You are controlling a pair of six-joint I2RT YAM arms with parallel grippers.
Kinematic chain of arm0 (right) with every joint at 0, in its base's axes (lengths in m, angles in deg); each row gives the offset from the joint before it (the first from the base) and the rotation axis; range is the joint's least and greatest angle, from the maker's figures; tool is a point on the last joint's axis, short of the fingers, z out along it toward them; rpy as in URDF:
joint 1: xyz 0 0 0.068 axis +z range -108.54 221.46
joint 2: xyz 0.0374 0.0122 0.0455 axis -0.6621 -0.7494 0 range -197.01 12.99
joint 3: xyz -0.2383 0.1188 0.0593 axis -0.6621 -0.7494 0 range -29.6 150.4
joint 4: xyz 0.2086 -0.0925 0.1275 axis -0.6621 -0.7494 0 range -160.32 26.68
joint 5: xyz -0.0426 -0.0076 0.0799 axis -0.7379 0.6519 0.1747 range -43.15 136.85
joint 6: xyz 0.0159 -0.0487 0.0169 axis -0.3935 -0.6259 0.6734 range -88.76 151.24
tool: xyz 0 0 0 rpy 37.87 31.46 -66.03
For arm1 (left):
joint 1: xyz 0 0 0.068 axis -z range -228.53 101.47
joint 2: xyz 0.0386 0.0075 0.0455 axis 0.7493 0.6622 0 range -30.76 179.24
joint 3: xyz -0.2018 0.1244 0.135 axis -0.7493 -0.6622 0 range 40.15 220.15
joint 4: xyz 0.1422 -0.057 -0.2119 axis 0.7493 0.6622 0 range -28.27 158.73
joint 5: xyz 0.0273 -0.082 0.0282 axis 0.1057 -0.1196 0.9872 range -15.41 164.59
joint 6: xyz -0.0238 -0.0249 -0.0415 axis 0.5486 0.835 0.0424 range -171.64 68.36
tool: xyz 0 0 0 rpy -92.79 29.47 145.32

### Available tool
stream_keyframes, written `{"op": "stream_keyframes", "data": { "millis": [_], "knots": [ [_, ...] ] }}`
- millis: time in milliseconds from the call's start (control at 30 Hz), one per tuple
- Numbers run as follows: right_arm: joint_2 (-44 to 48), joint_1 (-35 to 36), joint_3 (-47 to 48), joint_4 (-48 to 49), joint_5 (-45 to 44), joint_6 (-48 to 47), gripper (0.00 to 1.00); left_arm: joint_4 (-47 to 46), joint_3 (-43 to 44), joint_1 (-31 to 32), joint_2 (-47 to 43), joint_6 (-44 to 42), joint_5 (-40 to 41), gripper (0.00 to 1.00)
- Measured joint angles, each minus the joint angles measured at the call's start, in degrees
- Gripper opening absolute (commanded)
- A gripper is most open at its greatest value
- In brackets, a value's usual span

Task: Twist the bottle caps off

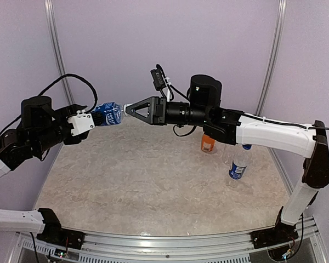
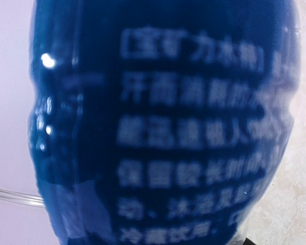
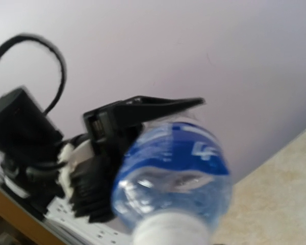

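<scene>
- The top external view looks down from above and behind the arm bases (image 1: 54,231), which sit along the bottom edge. It faces the far wall (image 1: 164,44) and takes in the whole table (image 1: 153,181) from well back.
- The left wrist view sits very close against the blue-labelled bottle (image 2: 163,127). The blurred label nearly fills the frame, with a strip of table down the right edge.
- The right wrist view looks along the same bottle from its cap end at the bottom of the frame, also very near, facing the left arm (image 3: 20,122) and the wall behind.
- All three views share that bottle, which lies left of centre in the top external view.
</scene>
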Motion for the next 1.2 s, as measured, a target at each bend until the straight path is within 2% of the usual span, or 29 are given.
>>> {"op": "stream_keyframes", "data": {
  "millis": [33, 200, 367, 467, 533, 633, 733, 833, 1033, 1200],
  "knots": [
    [-0.26, -0.28, 0.07, -0.15, 0.15, 0.44, 0.29, -0.07, 0.00, 0.00, -0.02, -0.17, -0.02, 0.38],
    [-1.14, -0.68, 0.61, -0.59, 1.40, 1.68, 0.00, -0.28, -0.24, 0.00, 0.02, -0.63, 0.72, 0.38],
    [-1.16, -0.83, 0.79, -1.31, 1.88, 0.81, 0.00, -0.15, -0.31, 0.00, 0.00, -0.63, 0.52, 0.38],
    [-1.14, -0.31, 2.27, -5.25, 1.57, -4.46, 0.00, 3.63, 0.72, -0.02, 0.00, 2.08, -0.98, 0.38],
    [-1.07, 1.27, 4.28, -9.68, -0.31, -11.93, 0.00, 10.69, 3.85, -0.24, 0.17, 5.92, -3.43, 0.38],
    [1.01, 5.99, 5.99, -15.23, -5.09, -28.76, 0.00, 22.16, 9.99, -0.44, -0.11, 10.25, -9.73, 0.38],
    [5.33, 12.26, 3.08, -16.65, -11.74, -46.38, 0.00, 31.06, 14.25, 0.02, -0.63, 12.59, -18.53, 0.38],
    [8.17, 16.65, -0.50, -17.05, -17.49, -59.78, 0.00, 38.01, 15.89, 0.46, -0.42, 13.73, -25.97, 0.37],
    [9.60, 22.77, -6.80, -18.12, -29.05, -83.65, 0.00, 47.15, 15.26, 0.50, 1.09, 13.70, -31.21, 0.37],
    [9.55, 27.63, -9.14, -17.29, -41.62, -99.10, 0.00, 48.30, 13.03, 0.83, 1.14, 13.09, -32.30, 0.35]
  ]
}}
